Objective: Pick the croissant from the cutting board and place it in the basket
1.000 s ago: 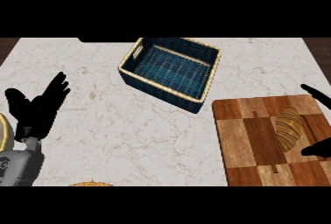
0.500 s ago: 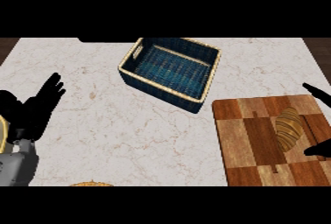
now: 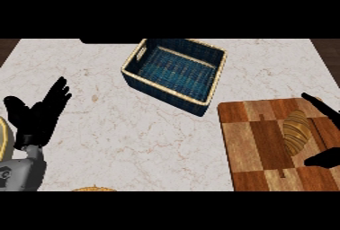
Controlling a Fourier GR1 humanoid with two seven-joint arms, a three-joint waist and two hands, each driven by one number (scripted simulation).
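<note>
Little has shifted since half a second ago: the left hand (image 3: pixel 40 117) has edged a touch toward 3 o'clock and the right hand (image 3: pixel 327 134) toward 9 o'clock, while the croissant (image 3: pixel 296 132) lies as it did.

Nearest, at 6 to 7 o'clock along the lower edge, a sliver of an orange round thing (image 3: pixel 93 189) peeks in; what it is cannot be told. At 8 o'clock the left hand rests open above its grey forearm (image 3: pixel 20 173), fingers straight and spread, pointing toward 12 to 1 o'clock, holding nothing. Just beside it, at 9 o'clock on the picture's edge, shows a yellow-rimmed curve of something cut off (image 3: pixel 5 137).

At 4 o'clock lies the wooden cutting board (image 3: pixel 256 143) on the marble counter (image 3: pixel 146 134). The croissant rests on the board's 3 o'clock half, lengthwise. The right hand brackets it with fingers and thumb apart: one long finger runs past its 3 o'clock side, the thumb sits at its 5 o'clock end. Whether they touch the pastry cannot be told.

Farthest, at 12 o'clock, stands the blue woven basket (image 3: pixel 199 96), close to the board's 11 o'clock corner.
</note>
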